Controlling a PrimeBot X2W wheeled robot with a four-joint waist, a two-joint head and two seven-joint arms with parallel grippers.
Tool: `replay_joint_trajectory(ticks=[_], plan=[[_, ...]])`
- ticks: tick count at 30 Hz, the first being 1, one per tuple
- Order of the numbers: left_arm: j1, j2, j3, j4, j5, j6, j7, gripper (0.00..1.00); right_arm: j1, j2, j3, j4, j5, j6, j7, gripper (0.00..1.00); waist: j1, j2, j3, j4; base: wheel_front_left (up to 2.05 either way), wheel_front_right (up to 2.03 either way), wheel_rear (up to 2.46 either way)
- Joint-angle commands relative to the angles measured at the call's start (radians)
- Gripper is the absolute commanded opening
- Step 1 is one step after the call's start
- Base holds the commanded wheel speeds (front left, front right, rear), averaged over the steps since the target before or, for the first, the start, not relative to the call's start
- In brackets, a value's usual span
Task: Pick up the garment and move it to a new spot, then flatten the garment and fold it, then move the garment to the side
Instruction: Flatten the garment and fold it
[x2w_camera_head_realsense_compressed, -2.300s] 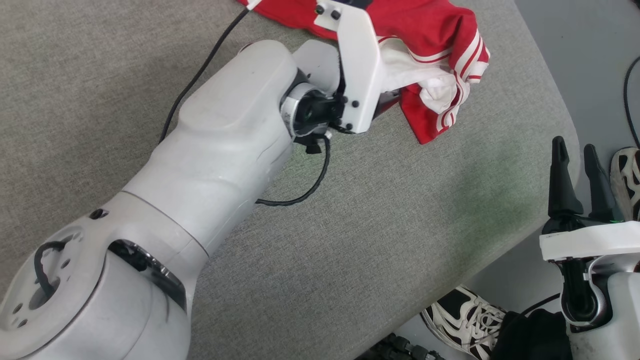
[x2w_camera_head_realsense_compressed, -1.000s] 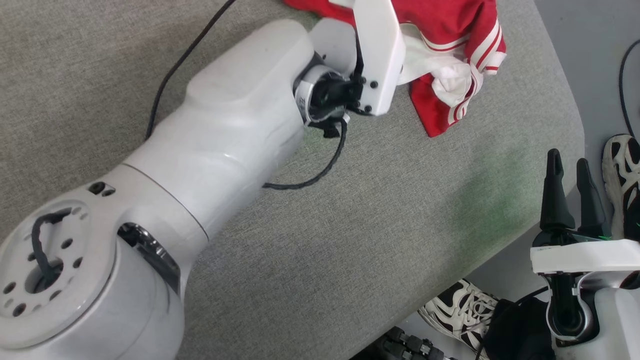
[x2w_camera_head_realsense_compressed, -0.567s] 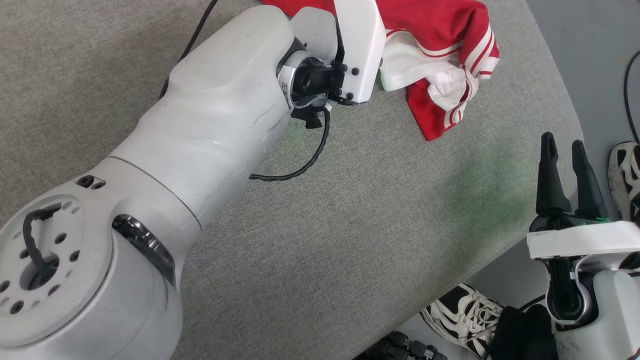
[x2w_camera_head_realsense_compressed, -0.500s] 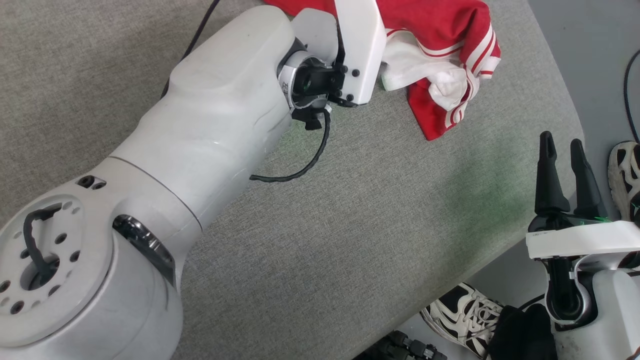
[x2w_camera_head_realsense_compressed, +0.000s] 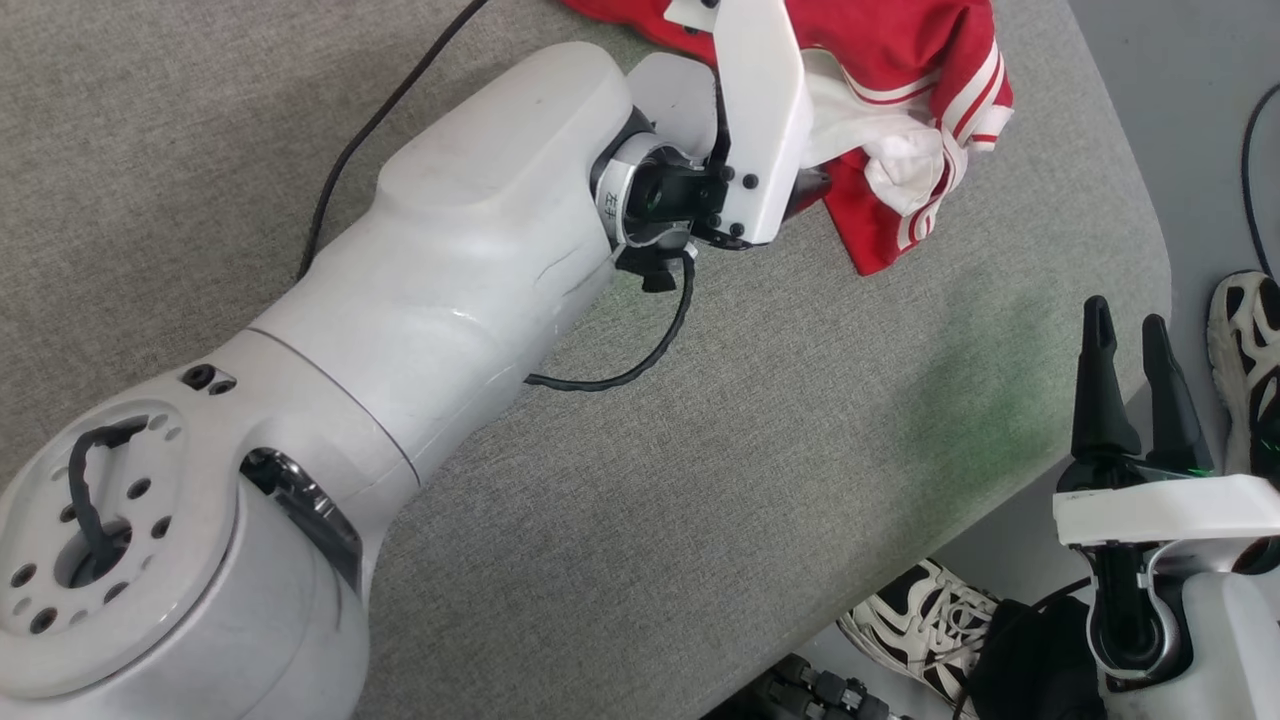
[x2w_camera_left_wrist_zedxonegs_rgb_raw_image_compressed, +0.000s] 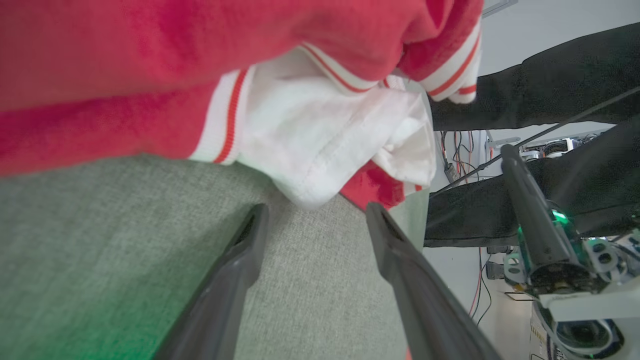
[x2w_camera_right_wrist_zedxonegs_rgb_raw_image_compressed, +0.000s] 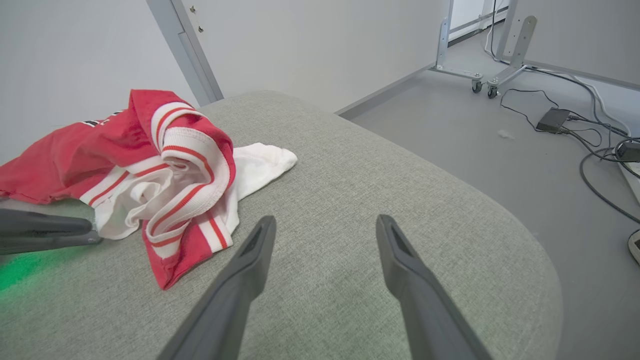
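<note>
The garment (x2w_camera_head_realsense_compressed: 900, 60), red with white sleeves and striped trim, lies crumpled at the far right end of the grey table (x2w_camera_head_realsense_compressed: 700, 480). In the left wrist view my left gripper (x2w_camera_left_wrist_zedxonegs_rgb_raw_image_compressed: 316, 210) stands open low over the table, its tips just short of a white sleeve of the garment (x2w_camera_left_wrist_zedxonegs_rgb_raw_image_compressed: 325, 135), nothing between them. My left forearm (x2w_camera_head_realsense_compressed: 470, 270) reaches across the table, and its white wrist plate hides the fingers in the head view. My right gripper (x2w_camera_head_realsense_compressed: 1130, 330) is open beyond the table's right edge; in its own view the right gripper (x2w_camera_right_wrist_zedxonegs_rgb_raw_image_compressed: 325, 222) is apart from the garment (x2w_camera_right_wrist_zedxonegs_rgb_raw_image_compressed: 165, 165).
The table's rounded right corner (x2w_camera_right_wrist_zedxonegs_rgb_raw_image_compressed: 500, 240) drops to a grey floor with cables (x2w_camera_right_wrist_zedxonegs_rgb_raw_image_compressed: 575, 125). A person's shoes (x2w_camera_head_realsense_compressed: 930, 620) stand by the table edge near my right arm, and dark trouser legs (x2w_camera_left_wrist_zedxonegs_rgb_raw_image_compressed: 550, 65) show behind it. A black cable (x2w_camera_head_realsense_compressed: 640, 360) hangs from my left wrist.
My left gripper has stayed open near the white sleeve, which rests on the table. The head camera has shifted slightly. The right gripper stays open in place.
</note>
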Motion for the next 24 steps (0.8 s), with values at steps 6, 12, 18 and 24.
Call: replay_joint_trajectory(ticks=[6, 12, 18, 24], plan=[[0.007, 0.003, -0.003, -0.012, -0.005, 0.031, -0.068, 1.00, 0.033, 0.018, -0.014, -0.017, 0.010, 0.000, -0.009, 1.00, 0.0000, 0.0000, 0.019, -0.004, 0.00, 0.00, 0.00], [0.010, 0.003, -0.004, -0.014, -0.041, 0.042, -0.082, 0.31, 0.042, 0.027, -0.021, -0.026, 0.009, 0.000, -0.010, 1.00, 0.0000, 0.0000, 0.025, -0.005, 0.00, 0.00, 0.00], [0.000, 0.003, -0.004, -0.019, -0.074, 0.047, -0.097, 0.00, 0.046, 0.036, -0.028, -0.029, 0.002, 0.000, -0.010, 1.00, 0.0000, 0.0000, 0.026, -0.005, 0.00, 0.00, 0.00], [-0.014, 0.003, -0.004, -0.015, -0.076, 0.041, -0.100, 0.00, 0.032, 0.039, -0.029, -0.026, -0.004, 0.000, -0.010, 1.00, 0.0000, 0.0000, 0.023, -0.004, 0.00, 0.00, 0.00]])
